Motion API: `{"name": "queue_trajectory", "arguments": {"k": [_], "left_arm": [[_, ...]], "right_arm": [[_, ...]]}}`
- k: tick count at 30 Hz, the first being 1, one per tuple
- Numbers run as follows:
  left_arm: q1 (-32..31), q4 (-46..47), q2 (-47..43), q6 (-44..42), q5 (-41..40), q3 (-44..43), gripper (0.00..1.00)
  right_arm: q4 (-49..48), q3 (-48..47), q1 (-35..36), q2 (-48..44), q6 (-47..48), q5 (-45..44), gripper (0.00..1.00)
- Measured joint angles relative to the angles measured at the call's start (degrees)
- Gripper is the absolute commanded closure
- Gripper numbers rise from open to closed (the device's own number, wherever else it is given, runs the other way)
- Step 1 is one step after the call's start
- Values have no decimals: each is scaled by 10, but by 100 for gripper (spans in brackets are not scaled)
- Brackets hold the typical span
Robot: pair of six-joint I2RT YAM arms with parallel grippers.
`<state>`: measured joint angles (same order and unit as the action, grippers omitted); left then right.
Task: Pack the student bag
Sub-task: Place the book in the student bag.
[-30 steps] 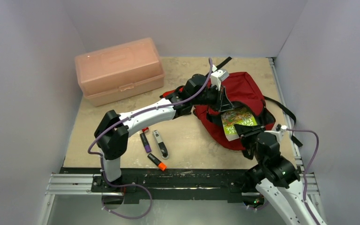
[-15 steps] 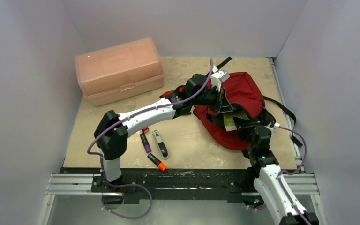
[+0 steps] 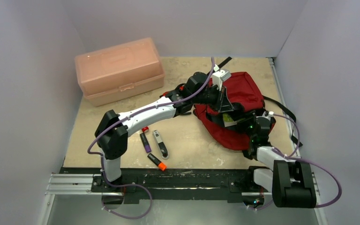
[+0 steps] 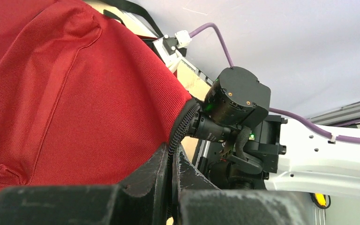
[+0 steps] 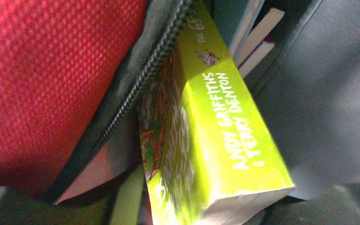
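Observation:
The dark red student bag (image 3: 243, 91) lies at the right of the table with its mouth open. My left gripper (image 3: 225, 104) is shut on the bag's black zipper edge (image 4: 180, 129) and holds the upper flap (image 4: 65, 93) up. My right gripper (image 3: 247, 126) is at the bag's mouth, opening to let go of a lime-green book (image 3: 230, 123) that is mostly inside. In the right wrist view the book (image 5: 220, 140) slants in under the zipper line (image 5: 136, 89), beside other books (image 5: 258, 42) against the grey lining. The right fingers are blurred at the bottom edge.
A pale pink plastic box (image 3: 119, 70) with its lid shut stands at the back left. A purple marker (image 3: 145, 141), a grey and black pen-like item (image 3: 160, 144) and an orange-capped marker (image 3: 157, 162) lie near the front. Black bag straps (image 3: 281, 110) trail by the right wall.
My right arm has stretched forward and pushed the green book deeper into the bag, so little of its cover shows. My left gripper has kept its hold on the zipper edge.

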<state>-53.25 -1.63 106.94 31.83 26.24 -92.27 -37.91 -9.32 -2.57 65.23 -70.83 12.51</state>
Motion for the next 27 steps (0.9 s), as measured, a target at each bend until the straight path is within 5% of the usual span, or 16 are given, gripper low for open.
{"name": "queue_trajectory", "arguments": {"k": [4, 7, 11, 15, 20, 24, 27], "left_arm": [[0, -3, 2, 0, 0, 0, 100], [0, -6, 3, -4, 0, -1, 100], [0, -10, 3, -10, 1, -2, 100], [0, -11, 4, -10, 4, -2, 100], [0, -10, 11, 1, 13, -4, 100], [0, -7, 13, 12, 20, -4, 100], [0, -5, 14, 17, 21, -5, 100]], "right_arm": [[79, -3, 0, -50, 53, 11, 13], [157, -3, 0, -124, 80, 6, 12], [244, -1, 0, -231, 97, -5, 28], [266, 4, 0, -259, 115, -16, 57], [155, 0, 0, -123, 136, -21, 75], [31, -40, 0, 38, 139, -2, 76], [-44, -79, 0, 116, 139, 10, 67]]}}
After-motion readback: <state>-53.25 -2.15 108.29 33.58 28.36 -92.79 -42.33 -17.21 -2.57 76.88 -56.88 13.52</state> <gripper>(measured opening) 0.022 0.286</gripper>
